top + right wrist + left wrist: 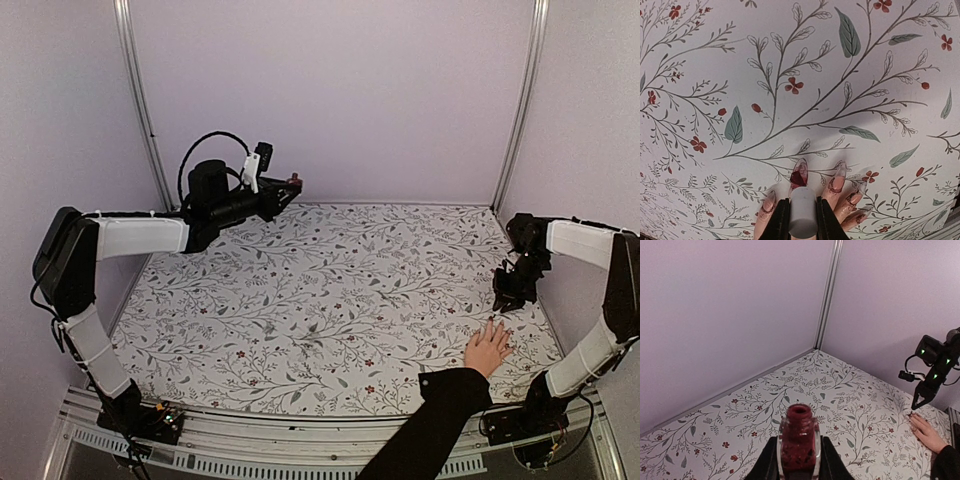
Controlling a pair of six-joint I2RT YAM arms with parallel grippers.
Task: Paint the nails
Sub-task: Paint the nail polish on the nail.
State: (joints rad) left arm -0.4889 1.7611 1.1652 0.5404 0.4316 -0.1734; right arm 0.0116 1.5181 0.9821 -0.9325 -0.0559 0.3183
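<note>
Your left arm (140,235) hangs high above the table (320,290) with its forearm level. Your left fingers (768,466) are clamped on the sides of a small glass bottle (799,442) that stands upright and uncapped, its round neck open over dark-red polish.

Your right arm (590,245) bends at the elbow and tips its wrist steeply down over the table's near right corner. There your right fingers (781,222) pinch a smooth white cylindrical cap (803,210), pointing it downward.

Directly beneath lies a light-skinned hand (488,350) in a black sleeve (430,430), flat and spread on the matte, leaf-and-flower-printed surface. The nails (800,172) are long, tapered and translucent. The one just past the cap carries a wet dark-red blot, and you cannot tell brush from polish there. Its neighbours show thin red smears near their bases.
</note>
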